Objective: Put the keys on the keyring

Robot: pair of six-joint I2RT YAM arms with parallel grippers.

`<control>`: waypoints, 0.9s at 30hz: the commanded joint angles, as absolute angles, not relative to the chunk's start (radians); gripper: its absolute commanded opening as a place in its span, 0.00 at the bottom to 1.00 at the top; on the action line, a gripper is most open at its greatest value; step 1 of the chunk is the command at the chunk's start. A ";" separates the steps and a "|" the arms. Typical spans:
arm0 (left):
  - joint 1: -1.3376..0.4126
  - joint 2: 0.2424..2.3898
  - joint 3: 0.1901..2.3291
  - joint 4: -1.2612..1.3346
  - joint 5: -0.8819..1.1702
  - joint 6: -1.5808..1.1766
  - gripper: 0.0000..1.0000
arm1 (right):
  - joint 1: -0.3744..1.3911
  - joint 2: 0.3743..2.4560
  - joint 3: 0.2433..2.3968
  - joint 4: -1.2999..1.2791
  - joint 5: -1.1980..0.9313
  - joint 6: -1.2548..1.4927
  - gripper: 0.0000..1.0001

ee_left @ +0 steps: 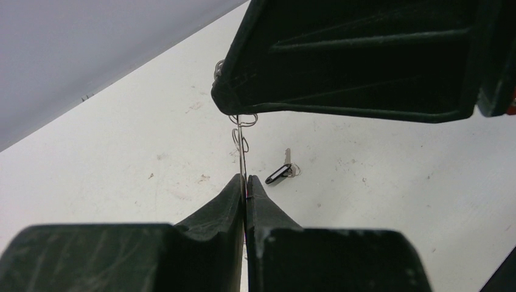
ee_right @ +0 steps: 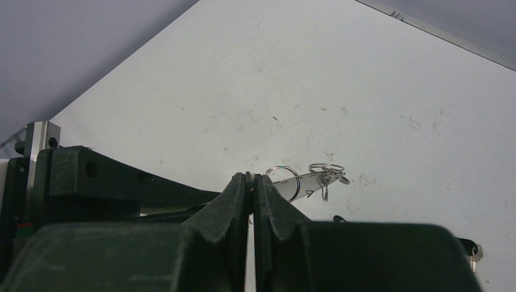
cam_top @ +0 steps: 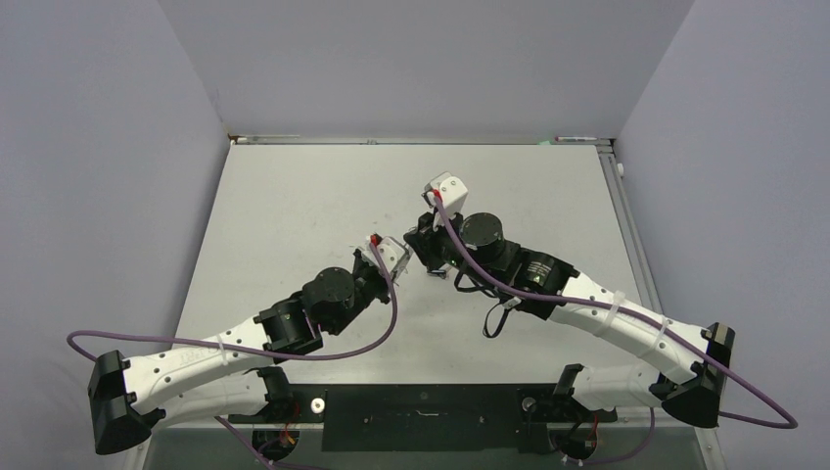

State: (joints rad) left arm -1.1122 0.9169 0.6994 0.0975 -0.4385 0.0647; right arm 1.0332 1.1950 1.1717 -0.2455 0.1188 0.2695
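grey keyring pinched in left end effector, key on table

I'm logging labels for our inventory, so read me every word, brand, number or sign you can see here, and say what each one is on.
No readable text in any view.
The keyring, the key lying on the table and the white links of the arms: no lettering shows.
The red tab by the left wrist: too small to tell whether it bears print.
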 commanded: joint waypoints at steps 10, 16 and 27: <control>-1.118 0.881 0.847 0.074 -0.351 0.037 0.00 | 1.070 1.223 1.152 -0.198 -0.158 0.213 0.05; -1.105 0.840 0.882 0.017 -0.288 0.010 0.00 | 1.072 1.184 1.139 -0.197 -0.276 0.152 0.05; -1.103 0.796 0.862 0.002 -0.202 0.006 0.00 | 1.071 1.170 1.142 -0.178 -0.017 0.196 0.05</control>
State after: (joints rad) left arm -1.1034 0.8200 0.8036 -0.1230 -0.2680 0.0120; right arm 1.0599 1.1797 1.1515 -0.2062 -0.0883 0.1604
